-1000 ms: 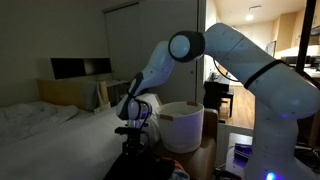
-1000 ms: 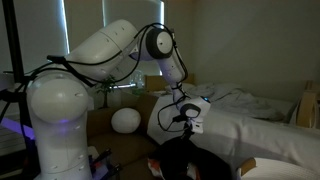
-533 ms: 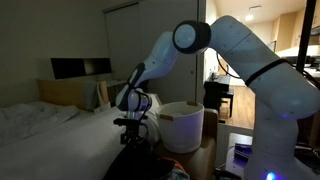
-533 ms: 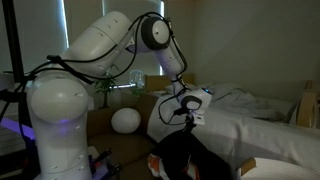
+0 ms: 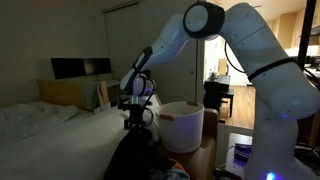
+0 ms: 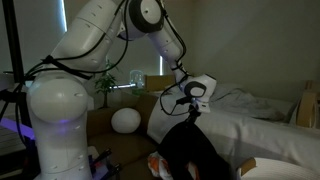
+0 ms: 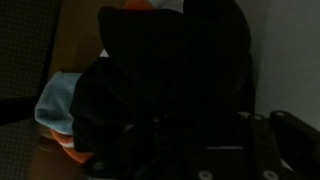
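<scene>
Dim bedroom: the pincer point(image 5: 135, 120) seems clamped on limp black cloth point(image 5: 130, 158) beside a round white tub point(image 5: 182, 128).

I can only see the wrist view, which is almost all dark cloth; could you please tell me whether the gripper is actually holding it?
Observer: Yes. In both exterior views the black garment hangs down from the gripper, its lower part still resting on the pile below.
Operator: Thank you. What stands close by?
Observer: A white basket stands right beside the hanging garment.
Operator: And on the far side of it?
Observer: A bed with white sheets.
</scene>
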`<control>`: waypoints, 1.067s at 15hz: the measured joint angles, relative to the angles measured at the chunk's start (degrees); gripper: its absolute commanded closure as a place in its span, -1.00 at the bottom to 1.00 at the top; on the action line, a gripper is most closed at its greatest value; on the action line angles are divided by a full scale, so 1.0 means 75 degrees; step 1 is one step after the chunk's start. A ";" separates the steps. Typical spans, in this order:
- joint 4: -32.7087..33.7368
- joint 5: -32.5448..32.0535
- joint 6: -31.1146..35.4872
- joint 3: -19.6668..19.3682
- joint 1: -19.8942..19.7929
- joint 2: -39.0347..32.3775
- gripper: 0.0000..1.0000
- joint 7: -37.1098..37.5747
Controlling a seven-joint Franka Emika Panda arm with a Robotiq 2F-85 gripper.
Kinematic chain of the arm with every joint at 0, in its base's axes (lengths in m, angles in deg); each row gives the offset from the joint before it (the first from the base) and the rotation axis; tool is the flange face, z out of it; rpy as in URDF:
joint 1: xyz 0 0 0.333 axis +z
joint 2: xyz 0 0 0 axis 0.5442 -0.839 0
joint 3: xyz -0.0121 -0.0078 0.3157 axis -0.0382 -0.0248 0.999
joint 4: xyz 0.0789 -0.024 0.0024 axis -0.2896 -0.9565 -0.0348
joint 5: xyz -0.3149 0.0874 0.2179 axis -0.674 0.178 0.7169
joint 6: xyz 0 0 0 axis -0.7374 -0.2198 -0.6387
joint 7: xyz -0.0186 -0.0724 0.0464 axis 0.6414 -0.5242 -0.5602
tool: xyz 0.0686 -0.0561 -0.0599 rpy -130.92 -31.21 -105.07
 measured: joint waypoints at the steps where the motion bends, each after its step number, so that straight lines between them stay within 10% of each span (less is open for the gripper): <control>1: -0.0243 -0.0162 -0.0087 -0.0065 -0.0056 0.0311 0.79 -0.0075; 16: -0.1370 -0.1305 -0.0711 -0.0592 -0.0609 0.1140 0.82 -0.1197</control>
